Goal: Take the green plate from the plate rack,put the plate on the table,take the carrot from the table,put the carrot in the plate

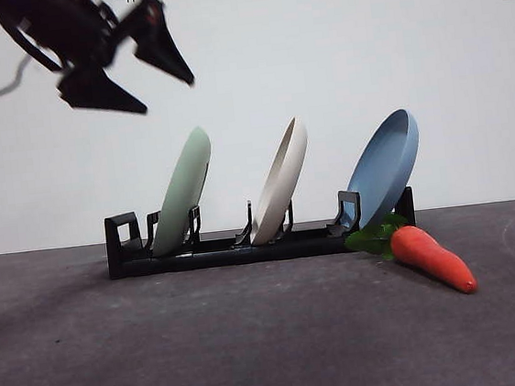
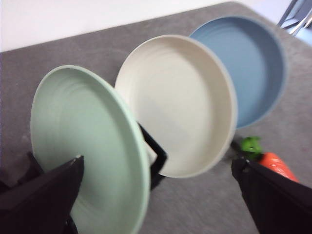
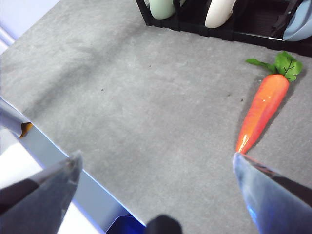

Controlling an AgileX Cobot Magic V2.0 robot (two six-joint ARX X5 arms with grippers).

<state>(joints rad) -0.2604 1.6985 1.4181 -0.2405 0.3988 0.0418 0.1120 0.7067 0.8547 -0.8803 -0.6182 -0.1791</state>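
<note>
My left gripper (image 1: 159, 93) hangs high in the air at the upper left of the front view, above and to the left of the green plate (image 1: 182, 193), its jaws spread wide and holding nothing. The green plate stands tilted in the leftmost used slot of the plate rack (image 1: 227, 249), leaning to the right. Next along the rack stands the cream-white plate (image 1: 281, 192), then the blue plate (image 1: 386, 167) at the right end, both leaning the same way. Just in front of the rack's right end, the carrot (image 1: 430, 258) lies on the grey surface (image 1: 255, 341), its green leaves toward the rack and perhaps touching it, though I cannot be sure. My right gripper (image 3: 156, 168) is off to the side over bare surface, near the carrot's thin tip, jaws released and empty.
</note>
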